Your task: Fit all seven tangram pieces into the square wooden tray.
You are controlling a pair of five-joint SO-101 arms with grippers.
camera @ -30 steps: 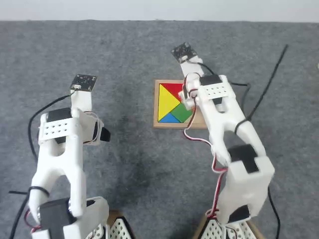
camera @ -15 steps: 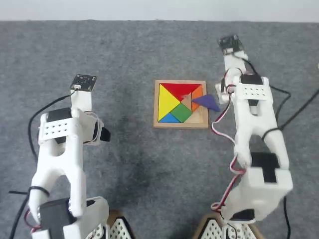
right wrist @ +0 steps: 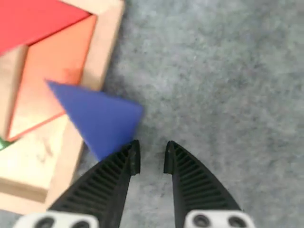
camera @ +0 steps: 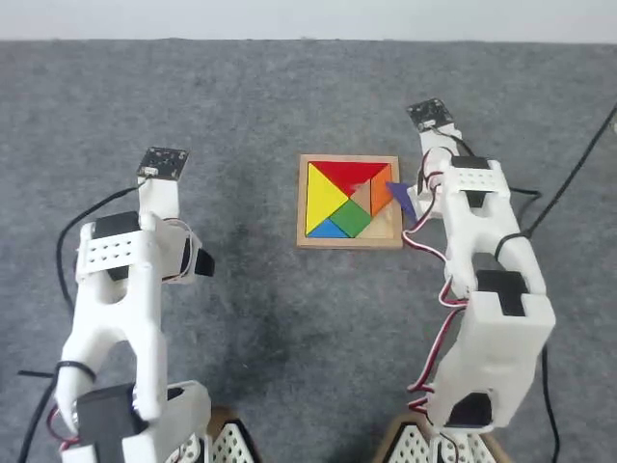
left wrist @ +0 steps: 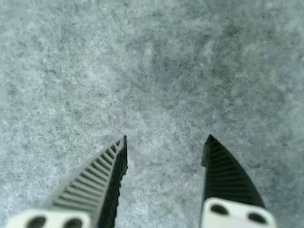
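The square wooden tray [camera: 314,240] lies mid-table and holds red [camera: 352,174], yellow [camera: 323,198], blue [camera: 328,230], green [camera: 355,220] and orange [camera: 382,189] pieces. A purple triangle [camera: 401,201] rests tilted across the tray's right rim [right wrist: 102,57], partly over the orange piece [right wrist: 52,71]. My right gripper [right wrist: 151,151] hovers just outside that rim, narrowly open with nothing between its fingers; one fingertip [right wrist: 131,154] sits at the purple triangle's [right wrist: 97,118] edge. My left gripper [left wrist: 165,138] stands wide open over bare carpet, far left of the tray.
Grey carpet covers the table. The right arm [camera: 477,231] stands right of the tray and the left arm [camera: 120,260] well to its left. Bare wood shows in the tray's near right corner [camera: 387,228]. Cables trail behind the right arm.
The right arm swung off the tray to its right, uncovering the purple triangle at the rim, then edged back. The triangle turned, its left tip moving back toward the rim. The left arm stayed still.
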